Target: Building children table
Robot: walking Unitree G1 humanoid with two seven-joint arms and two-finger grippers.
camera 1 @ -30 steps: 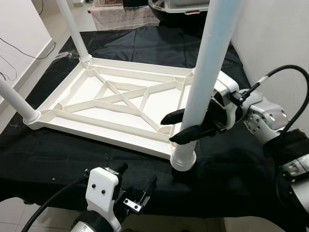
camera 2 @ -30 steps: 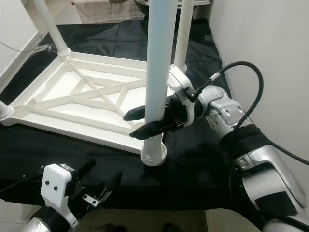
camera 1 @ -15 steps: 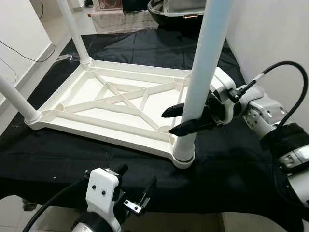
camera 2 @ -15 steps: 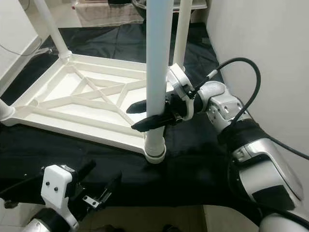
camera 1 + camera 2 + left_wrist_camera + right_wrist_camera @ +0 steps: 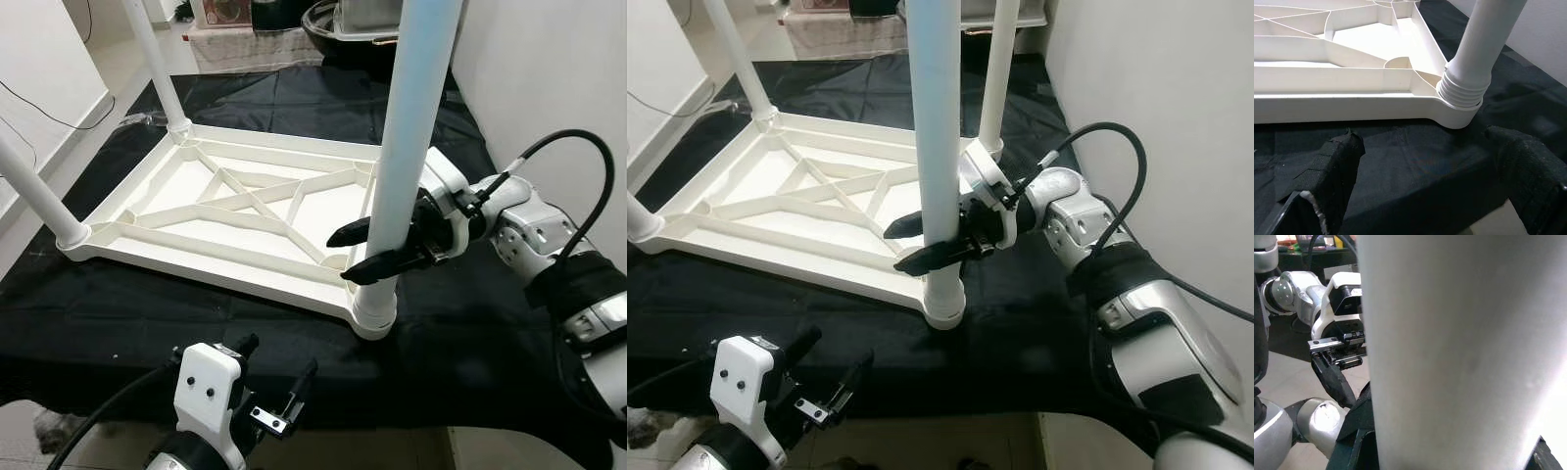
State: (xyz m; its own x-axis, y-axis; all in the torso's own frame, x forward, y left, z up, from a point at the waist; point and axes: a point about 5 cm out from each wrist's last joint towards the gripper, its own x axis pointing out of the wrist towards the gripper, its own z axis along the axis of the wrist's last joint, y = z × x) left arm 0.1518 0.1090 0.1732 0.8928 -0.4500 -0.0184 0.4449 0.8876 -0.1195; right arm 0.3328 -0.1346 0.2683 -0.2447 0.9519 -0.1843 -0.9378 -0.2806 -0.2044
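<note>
- The white tabletop [image 5: 225,211] lies upside down on the black cloth [image 5: 460,333], across the middle of the frame; legs stand in the far corners and at the left edge, and the near leg [image 5: 397,162], right of centre, sits with its ribbed base in the corner socket, so the build looks nearly finished, perhaps a last tightening left
- The right gripper [image 5: 364,253] reaches in from the right, its fingers clasped around this leg low down
- The left gripper [image 5: 274,377] hangs at bottom centre, fingers apart, holding nothing

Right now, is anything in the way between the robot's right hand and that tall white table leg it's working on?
Nothing visible is. The right hand has its two black fingers around the tall white plastic table leg, just above the ribbed collar where the leg meets the near corner of the upturned white tabletop. The left hand hovers low in front, open, apart from the leg.
</note>
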